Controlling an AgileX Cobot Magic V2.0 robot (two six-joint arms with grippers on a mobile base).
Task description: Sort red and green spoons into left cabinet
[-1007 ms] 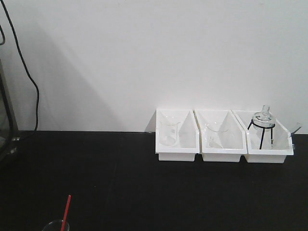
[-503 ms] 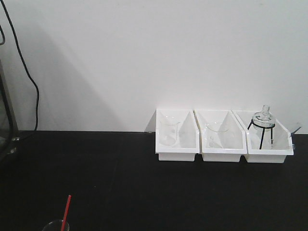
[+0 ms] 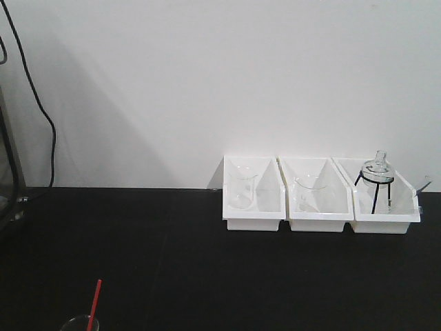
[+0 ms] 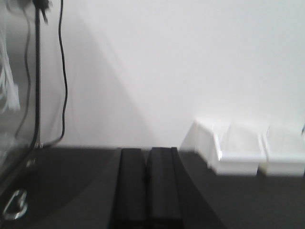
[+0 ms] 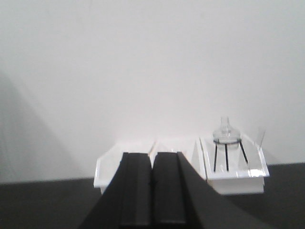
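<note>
Red spoon (image 3: 96, 298) stands in glass cup (image 3: 79, 323), front left tabletop (image 3: 207, 276) edge. Left fingers (image 4: 131, 191), right fingers (image 5: 136, 191) both closed, empty. Open left first, pinch handle gently.

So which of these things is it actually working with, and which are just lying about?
For the job: red spoon, standing in a glass cup; no green spoon in view.
Just lying about: three white bins, the glassware inside them, black cable on the wall.

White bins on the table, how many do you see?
3, in a row: the left bin holds a beaker, the middle bin another beaker, the right bin a flask on a stand.
</note>
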